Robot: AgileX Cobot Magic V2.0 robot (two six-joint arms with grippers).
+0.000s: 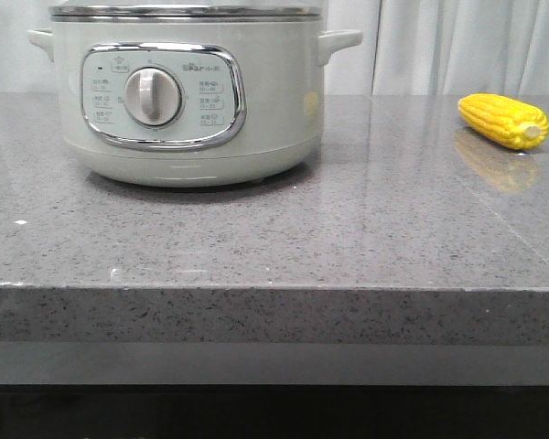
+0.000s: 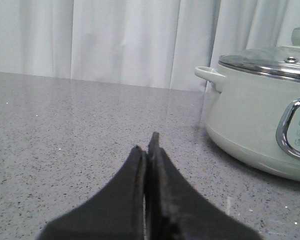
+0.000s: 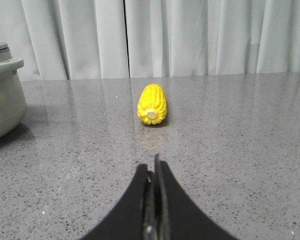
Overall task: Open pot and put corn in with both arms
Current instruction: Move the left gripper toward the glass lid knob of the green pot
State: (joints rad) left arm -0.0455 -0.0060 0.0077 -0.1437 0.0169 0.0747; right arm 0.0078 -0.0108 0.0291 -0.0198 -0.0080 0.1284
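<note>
The big pot (image 1: 185, 96) sits at the upper left of the front view on the grey table (image 1: 274, 238), with its lid (image 2: 270, 62) on. The corn (image 1: 503, 121) lies at the upper right, well apart from the pot. The left gripper (image 2: 147, 150) is squeezed closed and holds nothing. The right gripper (image 3: 152, 167) is closed and empty too, with the corn lying ahead of it.
</note>
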